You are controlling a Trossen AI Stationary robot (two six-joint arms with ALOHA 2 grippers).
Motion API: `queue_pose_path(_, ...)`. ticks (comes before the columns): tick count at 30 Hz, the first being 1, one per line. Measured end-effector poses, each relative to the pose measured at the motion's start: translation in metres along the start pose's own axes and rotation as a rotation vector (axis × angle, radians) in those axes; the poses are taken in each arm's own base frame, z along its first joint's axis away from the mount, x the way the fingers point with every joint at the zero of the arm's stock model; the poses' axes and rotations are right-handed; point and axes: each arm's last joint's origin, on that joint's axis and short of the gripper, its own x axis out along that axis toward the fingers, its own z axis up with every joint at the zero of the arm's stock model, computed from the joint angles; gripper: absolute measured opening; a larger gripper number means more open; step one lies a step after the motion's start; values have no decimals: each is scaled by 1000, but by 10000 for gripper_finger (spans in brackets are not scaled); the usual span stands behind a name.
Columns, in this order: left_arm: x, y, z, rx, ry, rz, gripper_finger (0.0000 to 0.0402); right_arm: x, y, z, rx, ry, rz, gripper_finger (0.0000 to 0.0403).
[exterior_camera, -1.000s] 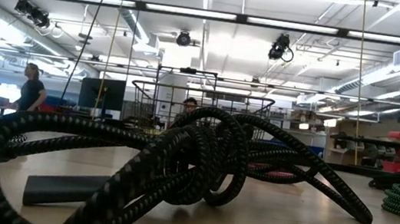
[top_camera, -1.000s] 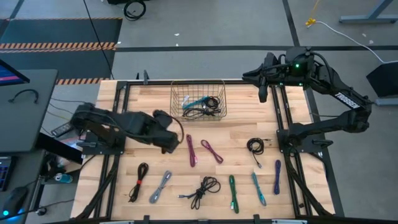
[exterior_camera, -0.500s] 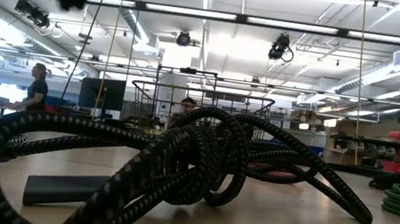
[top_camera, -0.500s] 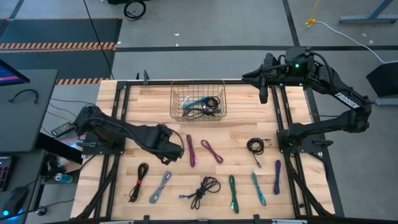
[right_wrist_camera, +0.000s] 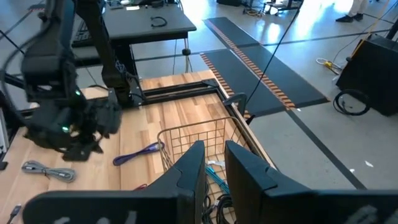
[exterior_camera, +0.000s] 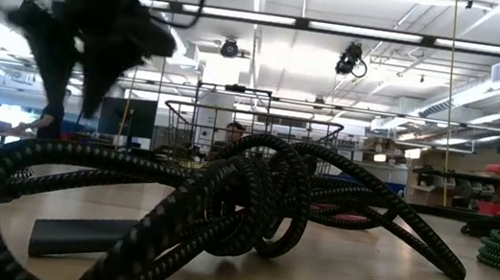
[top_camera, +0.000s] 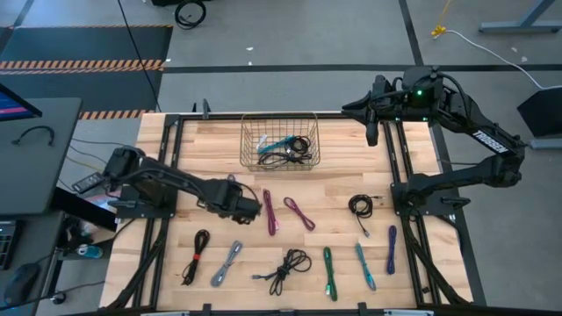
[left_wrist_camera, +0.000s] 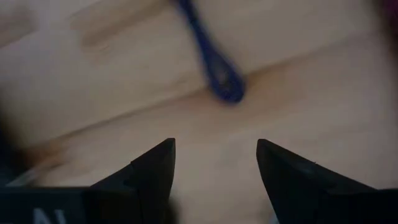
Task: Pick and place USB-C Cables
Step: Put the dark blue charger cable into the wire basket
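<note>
Wooden table (top_camera: pixel 219 167) of pale planks lying under black frame rails. Wire basket (top_camera: pixel 249 140) sitting at table's far middle edge. Grey desk (top_camera: pixel 39 154) standing beside table's left side, small dark item resting on top. Orange-and-black hazard stripes (top_camera: pixel 83 64) running across floor mat beyond table. Yellow cord (top_camera: pixel 442 32) trailing on grey floor. Ceiling light strips (exterior_camera: pixel 380 33) glowing in low view. Person (exterior_camera: pixel 234 132) showing behind basket.

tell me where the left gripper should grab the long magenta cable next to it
Best guess: grip the magenta cable at mid-length, coming straight down with the fingers across its narrow width. It lies flat as a slim folded strip running toward and away from the basket, clear of its neighbours. The left gripper, open, is already beside its far end.
</note>
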Motion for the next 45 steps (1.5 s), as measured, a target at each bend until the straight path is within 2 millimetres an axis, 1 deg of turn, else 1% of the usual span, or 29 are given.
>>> queue_pose_path(2, 10, 1, 6, -17, -9, -18, 231, 0, 0, 0, 1, 1, 0, 68)
queue_pose_path(8, 33, 18, 17, -62, -32, 61, 231, 0, 0, 0, 2, 5, 0, 68)
queue_pose_path(11, 42, 16, 23, -90, -40, 5, 231, 0, 0, 0, 2, 5, 0, 68)
queue_pose_path(14, 46, 11, 28, -114, -56, -77, 231, 0, 0, 0, 2, 5, 0, 68)
queue_pose_path(17, 49, 10, 33, -135, -75, -106, 231, 0, 0, 0, 2, 5, 0, 68)
queue_pose_path(25, 51, 16, 44, -107, -87, -67, 231, 0, 0, 0, 3, 5, 1, 68)
queue_pose_path(32, 53, 18, 46, -111, -88, -57, 231, 0, 0, 0, 3, 5, 1, 68)
queue_pose_path(36, 67, 26, 41, -121, -62, -42, 231, 0, 0, 0, 2, 5, 0, 68)
queue_pose_path(40, 77, 31, 37, -151, -42, -78, 231, 0, 0, 0, 1, 5, 1, 68)
queue_pose_path(45, 79, 32, 37, -162, -51, -88, 224, 0, 0, -1, 1, 5, 1, 68)
